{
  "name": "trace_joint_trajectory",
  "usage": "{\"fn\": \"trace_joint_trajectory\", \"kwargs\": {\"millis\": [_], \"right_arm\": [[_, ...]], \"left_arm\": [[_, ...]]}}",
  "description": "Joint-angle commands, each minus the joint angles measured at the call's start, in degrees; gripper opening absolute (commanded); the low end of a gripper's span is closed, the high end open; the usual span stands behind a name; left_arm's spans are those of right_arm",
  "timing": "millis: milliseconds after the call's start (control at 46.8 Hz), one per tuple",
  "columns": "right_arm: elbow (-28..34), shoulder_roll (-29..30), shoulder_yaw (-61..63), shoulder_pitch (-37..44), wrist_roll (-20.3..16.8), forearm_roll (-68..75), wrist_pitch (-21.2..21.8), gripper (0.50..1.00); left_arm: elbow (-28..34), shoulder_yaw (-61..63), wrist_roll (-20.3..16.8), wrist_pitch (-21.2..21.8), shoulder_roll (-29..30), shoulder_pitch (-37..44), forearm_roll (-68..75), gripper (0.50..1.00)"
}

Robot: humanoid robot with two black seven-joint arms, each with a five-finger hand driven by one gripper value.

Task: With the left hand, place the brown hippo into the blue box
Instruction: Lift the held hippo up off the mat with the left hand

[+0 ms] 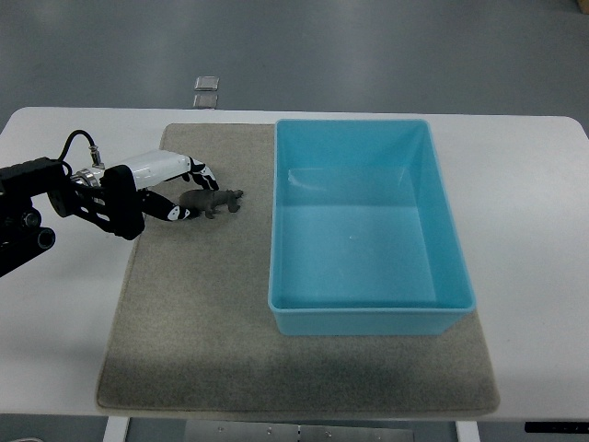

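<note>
The brown hippo [213,202] stands on the grey mat [212,322], just left of the blue box [368,318], with its head toward the box. My left hand [197,195] reaches in from the left edge at the hippo's rear. Its white fingers [189,168] stretch above the toy and its thumb [173,211] lies below, so the hippo's back end sits in the gap. The fingers look closed on the hippo's rear. The box is open-topped with nothing inside. The right hand is out of view.
The mat covers most of the white table [534,184], and the box rests on the mat's right part. Two small grey squares [206,90] lie on the floor beyond the table's far edge. My left forearm, with its black cable, crosses the table's left side.
</note>
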Motion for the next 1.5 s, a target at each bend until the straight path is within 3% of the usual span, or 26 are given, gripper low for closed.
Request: {"fn": "trace_joint_trajectory", "kwargs": {"millis": [0, 235, 1004, 1474], "right_arm": [[0.0, 0.0, 0.0, 0.0, 0.0, 0.0, 0.0, 0.936], [0.0, 0.0, 0.0, 0.1, 0.0, 0.0, 0.0, 0.936], [0.0, 0.0, 0.0, 0.1, 0.0, 0.0, 0.0, 0.936], [0.0, 0.0, 0.0, 0.1, 0.0, 0.0, 0.0, 0.936]], "left_arm": [[0.0, 0.0, 0.0, -0.1, 0.0, 0.0, 0.0, 0.591], [-0.2, -0.1, 0.0, 0.2, 0.0, -0.3, -0.1, 0.5], [-0.9, -9.7, -0.3, 1.2, 1.1, -2.1, -0.8, 0.5], [-8.3, -10.8, -0.3, 0.6, -0.4, -6.8, -0.9, 0.5]]}}
